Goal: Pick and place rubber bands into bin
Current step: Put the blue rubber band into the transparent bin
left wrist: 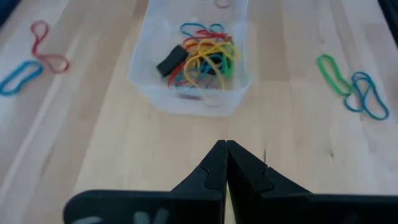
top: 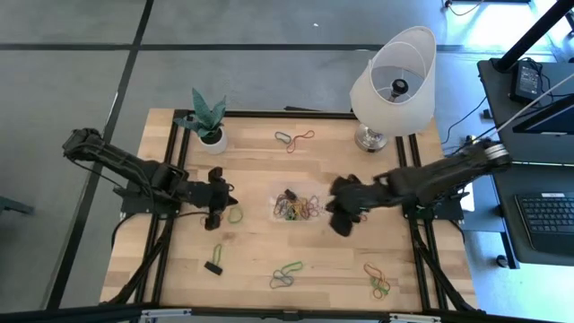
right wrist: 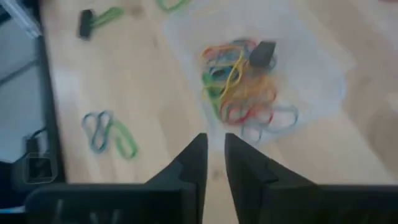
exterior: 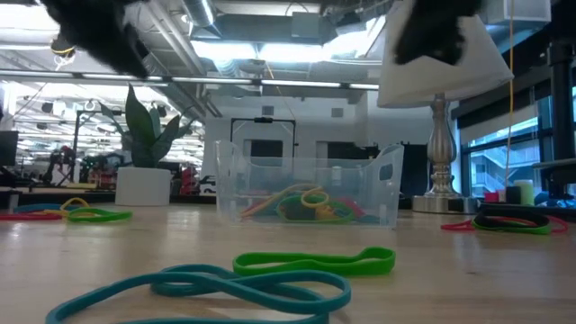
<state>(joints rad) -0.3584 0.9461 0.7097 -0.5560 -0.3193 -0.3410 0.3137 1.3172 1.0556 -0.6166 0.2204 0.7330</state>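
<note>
Wooden table (top: 251, 260) from above. The clear bin (top: 297, 205) sits at mid-table and holds a tangle of rubber bands (top: 299, 208) in yellow, red, green and blue, plus 1 small black piece. The left gripper (top: 229, 199) hangs over the table to the bin's left, its fingers (left wrist: 214, 163) pressed together with nothing between them, pointed toward the bin. The right gripper (top: 334, 199) hangs just to the bin's right; its fingers (right wrist: 196, 155) stand a narrow gap apart and hold nothing.

Loose bands outside the bin: a green band (top: 235, 214) just beside the left gripper; a green band with a black clip (top: 215, 260) nearer the front; a green-and-blue pair (top: 286, 273) at front centre; a red, orange and green cluster (top: 378, 279) at front right; a red-and-blue pair (top: 293, 138) near the back edge.

A potted plant (top: 208, 119) stands at back left, a lamp (top: 393, 79) at back right.
</note>
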